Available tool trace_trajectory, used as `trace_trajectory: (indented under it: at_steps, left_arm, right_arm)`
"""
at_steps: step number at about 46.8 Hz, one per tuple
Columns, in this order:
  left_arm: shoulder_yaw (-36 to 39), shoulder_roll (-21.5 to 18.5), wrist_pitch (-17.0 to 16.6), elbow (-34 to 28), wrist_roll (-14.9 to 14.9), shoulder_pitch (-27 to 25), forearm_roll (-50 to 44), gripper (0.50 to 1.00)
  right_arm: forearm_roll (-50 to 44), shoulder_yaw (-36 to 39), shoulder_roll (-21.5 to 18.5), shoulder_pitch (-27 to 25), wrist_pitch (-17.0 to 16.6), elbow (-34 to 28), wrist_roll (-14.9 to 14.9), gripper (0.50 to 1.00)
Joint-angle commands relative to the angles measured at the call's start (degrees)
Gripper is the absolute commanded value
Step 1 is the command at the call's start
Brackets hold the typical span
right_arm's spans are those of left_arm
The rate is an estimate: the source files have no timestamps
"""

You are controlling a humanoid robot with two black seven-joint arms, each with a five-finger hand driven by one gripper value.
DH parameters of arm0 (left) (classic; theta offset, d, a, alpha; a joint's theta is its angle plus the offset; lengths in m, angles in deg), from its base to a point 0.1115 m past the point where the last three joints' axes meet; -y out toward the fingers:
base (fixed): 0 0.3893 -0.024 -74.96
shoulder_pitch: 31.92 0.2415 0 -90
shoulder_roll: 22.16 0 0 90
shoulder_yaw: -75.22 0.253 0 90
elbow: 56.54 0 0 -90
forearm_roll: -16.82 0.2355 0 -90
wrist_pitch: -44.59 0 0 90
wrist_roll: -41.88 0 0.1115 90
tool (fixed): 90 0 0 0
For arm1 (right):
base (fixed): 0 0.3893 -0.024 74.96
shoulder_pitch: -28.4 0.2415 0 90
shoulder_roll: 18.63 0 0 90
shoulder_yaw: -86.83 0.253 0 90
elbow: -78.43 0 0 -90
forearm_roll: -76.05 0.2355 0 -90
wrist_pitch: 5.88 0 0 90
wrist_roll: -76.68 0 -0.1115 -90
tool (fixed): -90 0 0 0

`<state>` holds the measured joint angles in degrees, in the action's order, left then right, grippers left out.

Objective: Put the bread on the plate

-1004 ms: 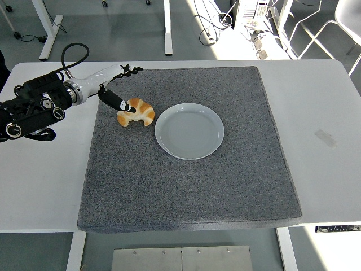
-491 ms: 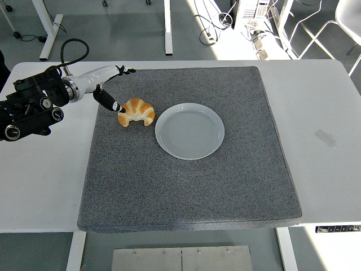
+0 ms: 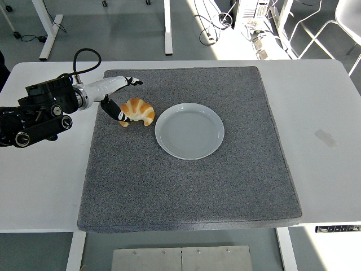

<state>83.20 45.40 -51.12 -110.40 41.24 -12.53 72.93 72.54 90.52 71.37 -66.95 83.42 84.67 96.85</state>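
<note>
The left hand reaches in from the left over the far left corner of the mat, its fingers spread wide and stretched out past the bread's far side, while the thumb angles down so that its tip touches the bread's left end. It grips nothing. The bread, a golden croissant, lies on the mat just under and to the near right of the hand, curved with both tips pointing toward the near edge. Just right of the bread, a narrow strip of mat apart, sits the plate, pale, round and bare, with nothing between the two. Behind the hand the white wrist runs back to the black arm, which lies over the bare desk left of the mat, a black cable looping above it. Far to the right of the hand, beyond the mat, a small pale mark shows on the desk. Past the desk's far edge stand the legs of other furniture on a grey floor, with cables tangled at the far right
</note>
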Motion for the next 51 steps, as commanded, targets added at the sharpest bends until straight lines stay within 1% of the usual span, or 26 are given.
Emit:
trace_trajectory:
  at_steps: [1, 8, 16, 28, 37, 41, 45, 48, 51]
  left_arm:
    - [0.10, 0.64, 0.00, 0.24, 0.29, 0.12, 0.05, 0.933]
    - [0.80, 1.70, 0.00, 0.68, 0.55, 0.12, 0.05, 0.927]
    - [0.89, 3.28, 0.00, 2.62, 0.56, 0.56, 0.48, 0.915]
    - [0.89, 3.63, 0.00, 3.76, 0.55, 0.65, 0.92, 0.890]
    - [2.03, 4.86, 0.00, 6.04, 0.47, 1.00, 0.92, 0.833]
    - [2.30, 5.48, 0.00, 6.66, 0.38, 1.18, 0.92, 0.830]
    - [2.30, 5.65, 0.00, 7.01, 0.38, 1.27, 0.92, 0.815]
    - [2.30, 5.65, 0.00, 7.01, 0.38, 1.53, 0.92, 0.793]
    - [2.30, 5.65, 0.00, 7.01, 0.38, 1.53, 0.92, 0.757]
  right_arm:
    - [0.00, 0.00, 0.00, -0.01, 0.00, 0.00, -0.04, 1.000]
    - [0.00, 0.00, 0.00, -0.01, 0.00, 0.00, 0.04, 1.000]
    - [0.00, 0.00, 0.00, -0.01, 0.00, 0.00, 0.04, 1.000]
    - [0.00, 0.00, 0.00, -0.01, 0.00, 0.00, -0.04, 1.000]
    - [0.00, 0.00, 0.00, -0.01, 0.00, 0.00, -0.04, 1.000]
    - [0.00, 0.00, 0.00, -0.01, 0.00, 0.00, -0.04, 1.000]
    - [0.00, 0.00, 0.00, -0.01, 0.00, 0.00, 0.04, 1.000]
    - [0.00, 0.00, 0.00, -0.01, 0.00, 0.00, -0.04, 1.000]
    - [0.00, 0.00, 0.00, -0.01, 0.00, 0.00, -0.04, 1.000]
